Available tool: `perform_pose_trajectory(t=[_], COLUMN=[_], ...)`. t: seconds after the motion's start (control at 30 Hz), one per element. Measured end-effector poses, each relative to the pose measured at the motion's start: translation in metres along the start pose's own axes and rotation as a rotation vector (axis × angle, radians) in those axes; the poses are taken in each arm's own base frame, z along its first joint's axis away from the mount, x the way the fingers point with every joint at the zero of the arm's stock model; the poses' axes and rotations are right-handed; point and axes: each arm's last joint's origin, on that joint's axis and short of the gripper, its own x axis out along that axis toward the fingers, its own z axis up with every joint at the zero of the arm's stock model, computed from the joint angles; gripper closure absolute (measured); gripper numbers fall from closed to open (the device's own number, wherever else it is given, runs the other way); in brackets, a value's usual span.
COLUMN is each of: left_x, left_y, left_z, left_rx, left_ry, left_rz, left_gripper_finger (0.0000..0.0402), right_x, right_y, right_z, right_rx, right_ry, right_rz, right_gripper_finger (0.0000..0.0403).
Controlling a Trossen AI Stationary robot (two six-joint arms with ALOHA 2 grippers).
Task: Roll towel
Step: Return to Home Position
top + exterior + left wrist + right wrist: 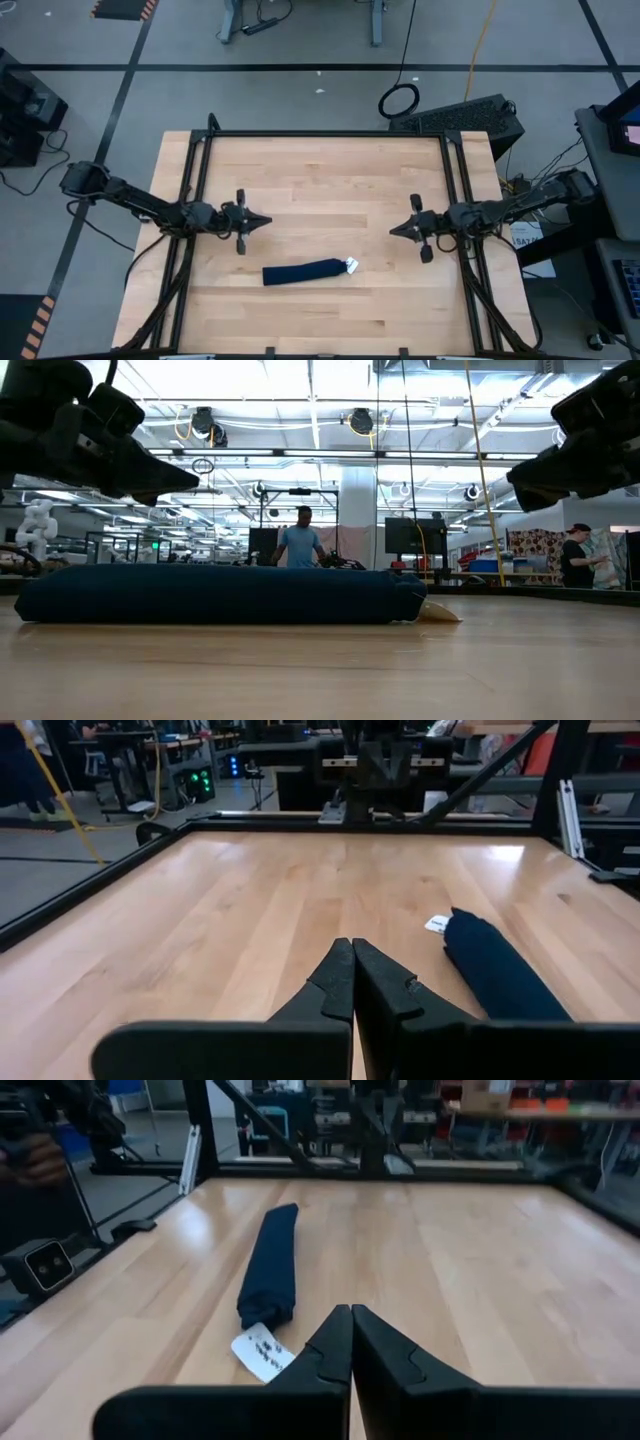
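Note:
The towel is a dark navy cloth lying on the wooden table as a tight roll, a little in front of the table's middle. Its length runs left to right, and its small white tag sticks out flat on the table at the right end. The roll also shows in the low view, the left wrist view and the right wrist view. My left gripper hovers shut above the table, left of and behind the roll. My right gripper hovers shut, right of and behind it. Neither touches the towel.
A black metal frame runs around the table's far and side edges. Bare wood lies between the two grippers and behind the roll. People stand in the room beyond the table, far from the arms.

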Motion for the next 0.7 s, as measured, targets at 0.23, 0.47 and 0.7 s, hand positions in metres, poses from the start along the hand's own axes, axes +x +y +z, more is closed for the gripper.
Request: perform_pose_trajectory(t=[0.23,0.47,0.7], left_x=[-0.005,-0.014,-0.024], left_y=[0.001,0.004,0.006], left_z=[0.004,0.008,0.011], left_rx=[-0.003,-0.005,-0.007], left_ry=[-0.008,-0.012,-0.022], left_rz=[-0.001,-0.001,-0.001], left_gripper_finger=[0.0400,0.0400,0.0400], right_x=[-0.010,-0.023,-0.034], right_y=[-0.001,-0.003,-0.004], right_z=[0.003,0.006,0.012], right_rx=[-0.034,-0.045,-0.107], right_ry=[-0.032,-0.082,-0.180], right_rz=[0.001,-0.006,0.003], right_gripper_finger=[0.0403,0.0403,0.0403])
